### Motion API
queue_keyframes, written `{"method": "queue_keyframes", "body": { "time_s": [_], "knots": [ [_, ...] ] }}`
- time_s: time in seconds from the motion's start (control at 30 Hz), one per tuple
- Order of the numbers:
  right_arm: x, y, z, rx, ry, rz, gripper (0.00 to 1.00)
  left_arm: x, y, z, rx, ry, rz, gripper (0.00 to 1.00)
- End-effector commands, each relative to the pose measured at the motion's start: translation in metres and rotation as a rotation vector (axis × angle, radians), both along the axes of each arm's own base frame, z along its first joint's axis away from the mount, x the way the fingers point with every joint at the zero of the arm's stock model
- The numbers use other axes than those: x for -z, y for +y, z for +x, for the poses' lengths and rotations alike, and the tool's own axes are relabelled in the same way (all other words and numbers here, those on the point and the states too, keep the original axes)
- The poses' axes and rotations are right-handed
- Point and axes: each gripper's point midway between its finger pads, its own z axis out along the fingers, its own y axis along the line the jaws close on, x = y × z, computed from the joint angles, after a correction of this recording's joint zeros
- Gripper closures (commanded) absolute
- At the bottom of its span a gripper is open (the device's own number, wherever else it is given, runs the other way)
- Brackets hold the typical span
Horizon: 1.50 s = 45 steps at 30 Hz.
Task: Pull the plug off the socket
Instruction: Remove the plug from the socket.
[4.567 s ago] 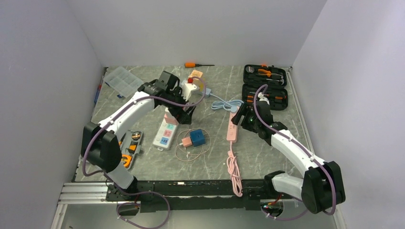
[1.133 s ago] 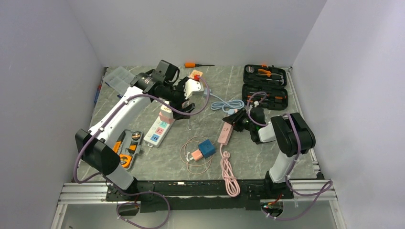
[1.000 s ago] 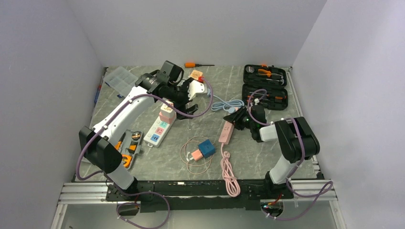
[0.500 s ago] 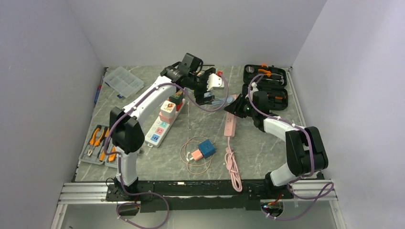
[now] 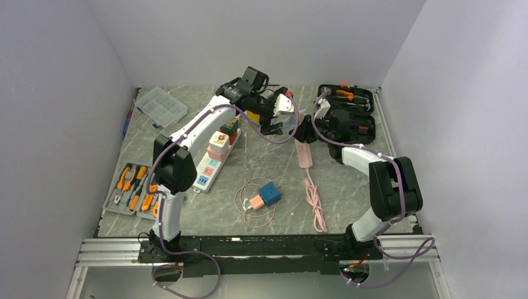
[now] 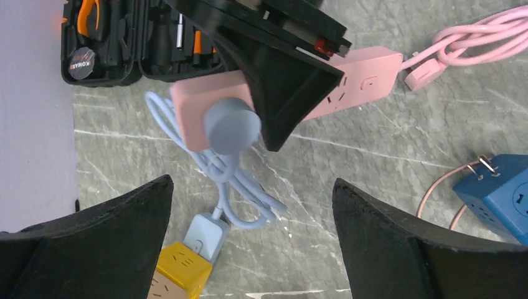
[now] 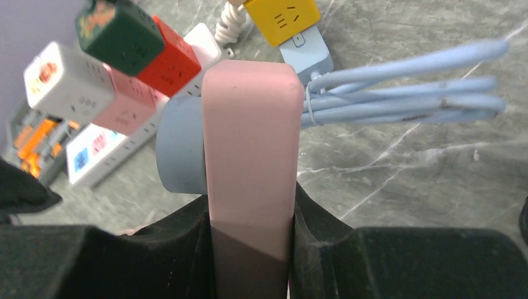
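My right gripper [image 7: 249, 237] is shut on the far end of a pink power strip [image 7: 249, 137], which it holds on edge. A round grey-blue plug [image 7: 180, 156] sits in the strip's face, and its light-blue cable [image 7: 398, 81] runs off in a bundle. In the left wrist view the plug [image 6: 231, 123] faces the camera in the strip [image 6: 348, 75]. My left gripper [image 6: 252, 182] is open and empty above the plug, not touching it. In the top view the left gripper [image 5: 278, 123] hovers just left of the right gripper [image 5: 306, 132] and the strip [image 5: 306, 156].
A white power strip [image 5: 212, 165] carrying several cube adapters lies left of centre. A yellow cube adapter [image 6: 177, 280] holds the cable's other end. A blue cube [image 5: 269, 194] with a thin cord lies in front. A black tool case [image 5: 345, 109], a clear box [image 5: 160, 106] and a pliers tray [image 5: 132, 190] stand around.
My left arm has swung right from the white strip to above the pink strip. My right gripper has carried the pink strip's end farther back and turned it.
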Motion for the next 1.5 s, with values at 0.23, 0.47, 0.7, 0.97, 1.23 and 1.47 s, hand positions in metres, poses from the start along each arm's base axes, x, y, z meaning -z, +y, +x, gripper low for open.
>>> {"method": "queue_keyframes", "body": {
  "time_s": [0.23,0.47,0.7,0.97,1.23,1.47],
  "knots": [
    [-0.087,0.009,0.01,-0.246,-0.625,-0.215,1.0,-0.021,-0.009,0.004,0.045,0.05,-0.12,0.01],
    [-0.11,0.006,0.023,-0.276,-0.704,-0.302,1.0,-0.021,-0.008,0.011,0.033,0.042,-0.138,0.01],
    [-0.124,0.005,0.008,-0.292,-0.811,-0.292,1.0,-0.012,-0.01,0.014,0.023,0.084,-0.159,0.01],
    [-0.132,0.007,-0.01,-0.332,-0.859,-0.281,1.0,-0.011,-0.019,0.022,0.021,0.117,-0.189,0.01],
    [-0.141,0.014,-0.01,-0.366,-0.886,-0.219,1.0,0.003,-0.018,0.016,0.043,0.152,-0.168,0.01],
    [-0.127,0.017,-0.004,-0.379,-0.855,-0.205,1.0,0.0,-0.018,0.001,0.106,0.193,-0.182,0.11]
  ]
}}
